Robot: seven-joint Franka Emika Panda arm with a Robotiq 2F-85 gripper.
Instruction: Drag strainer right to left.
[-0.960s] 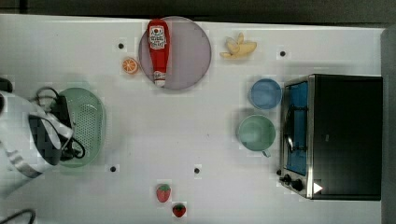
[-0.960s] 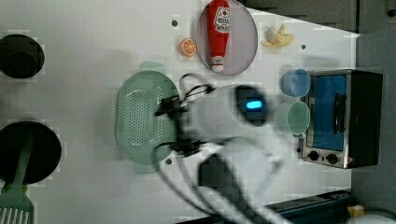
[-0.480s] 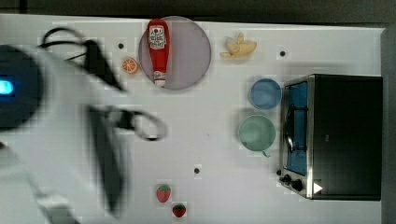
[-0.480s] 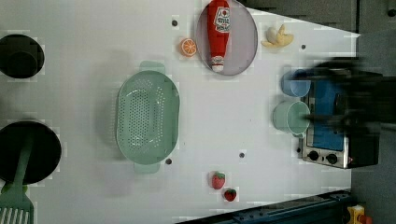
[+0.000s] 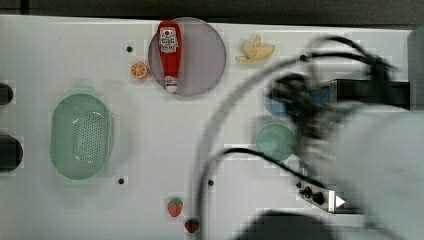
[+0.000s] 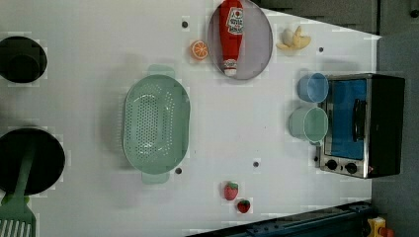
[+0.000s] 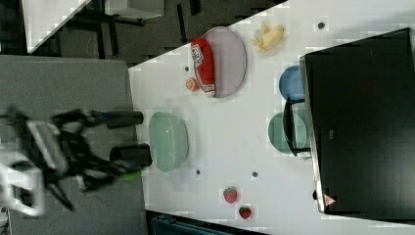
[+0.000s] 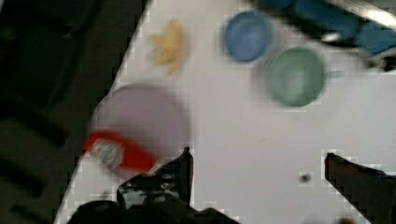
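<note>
Closest to us, in the wrist view, the gripper (image 8: 257,163) hangs above the white table (image 8: 243,135) with its two dark fingers (image 8: 180,170) spread wide apart and nothing between them. Beneath it we see bare tabletop.

Just past the fingers lies the red ketchup bottle (image 8: 119,154), resting partly on the grey-lilac plate (image 8: 140,112). Its white label carries print, but we cannot read the words. Farther on sit the green cup (image 8: 295,77) and the blue cup (image 8: 247,35) side by side, with the peeled banana (image 8: 169,46) near the table's edge.

In the top view the arm (image 5: 370,165) is a pale blur over the top view's right, with black cables looping ahead of it across the cups and the toaster oven (image 5: 370,92).

The strainer (image 5: 81,136) rests on the table at the top view's left, well apart from the arm, with nothing touching it. In the left view it lies upright, holes facing up, between the dark pot and pan on the left view's left and the plate. An orange slice (image 5: 140,70) sits just beside the plate, and two strawberries (image 5: 175,206) lie near the table's lower edge in the top view.

In the left view a green spatula (image 6: 17,197) lies over a black pan (image 6: 47,160) at the left view's lower left.
</note>
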